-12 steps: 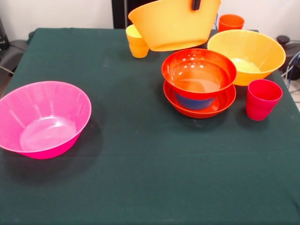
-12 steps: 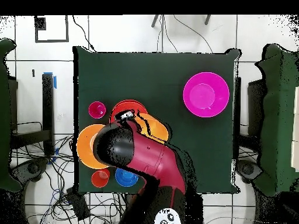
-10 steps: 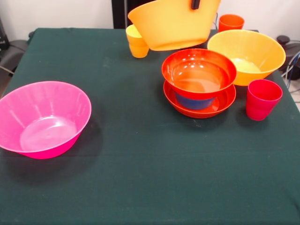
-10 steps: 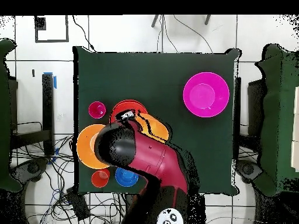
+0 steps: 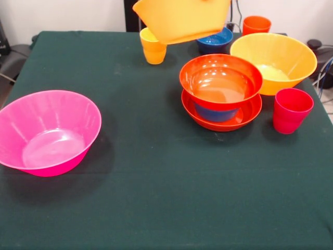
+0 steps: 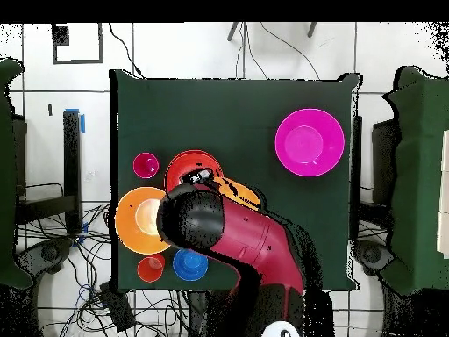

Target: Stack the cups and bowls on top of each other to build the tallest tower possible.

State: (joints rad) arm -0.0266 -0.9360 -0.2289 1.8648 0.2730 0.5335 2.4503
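A large orange-yellow bowl (image 5: pixel 181 20) hangs tilted in the air at the top of the front view, above the table's far side. My gripper (image 6: pixel 198 178) shows only in the overhead view, at the arm's tip, shut on this bowl's rim; a sliver of the bowl (image 6: pixel 244 194) peeks out beside the arm. Below it stands the tower (image 5: pixel 221 83): a red-orange bowl on a small blue bowl (image 5: pixel 214 113) in a shallow red-orange bowl (image 5: pixel 250 112). The second orange-yellow bowl (image 5: pixel 276 57), the red-pink cup (image 5: pixel 290 110), the yellow cup (image 5: pixel 153 48), the orange cup (image 5: pixel 256 24) and another blue bowl (image 5: pixel 216 40) stand around it.
The large pink bowl (image 5: pixel 47 130) sits alone at the near left of the front view, far from the other things. The green cloth (image 5: pixel 166 182) covers the table. In the overhead view the red arm (image 6: pixel 237 237) hides the table's lower middle.
The held orange-yellow bowl has risen and shifted left in the front view, uncovering the blue bowl behind it. In the overhead view the arm has swung slightly right.
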